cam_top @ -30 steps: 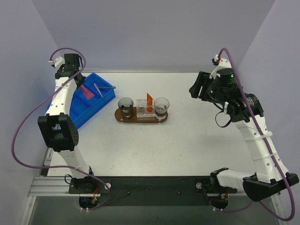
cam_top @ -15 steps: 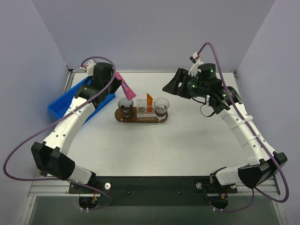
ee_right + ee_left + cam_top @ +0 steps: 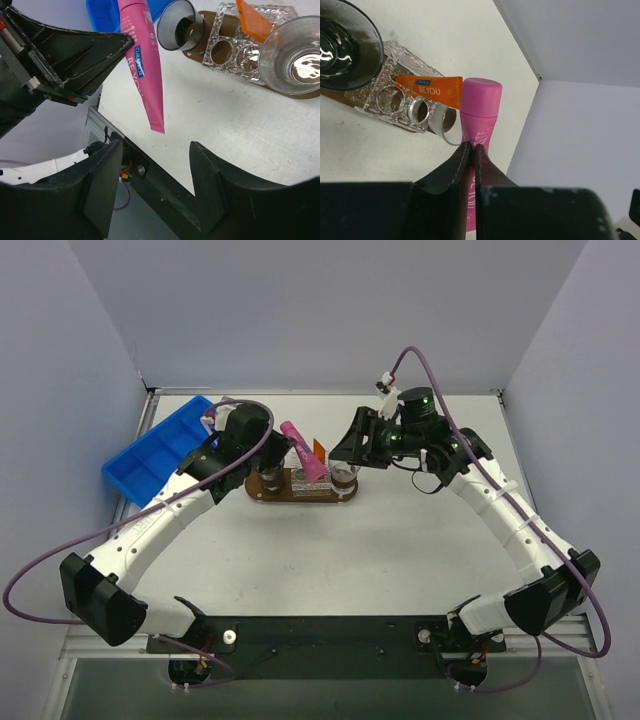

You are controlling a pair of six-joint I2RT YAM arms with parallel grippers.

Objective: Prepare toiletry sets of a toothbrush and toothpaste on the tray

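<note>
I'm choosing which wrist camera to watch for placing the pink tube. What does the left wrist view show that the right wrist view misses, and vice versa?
Only the left wrist view: the round cap of the pink tube and the lettering on the orange toothpaste. Only the right wrist view: the tube's flat crimped end, the blue bin, and the right gripper, open and empty. Both: the left gripper shut on the pink tube, the orange toothpaste in the clear holder, both glass cups and the tray.
</note>
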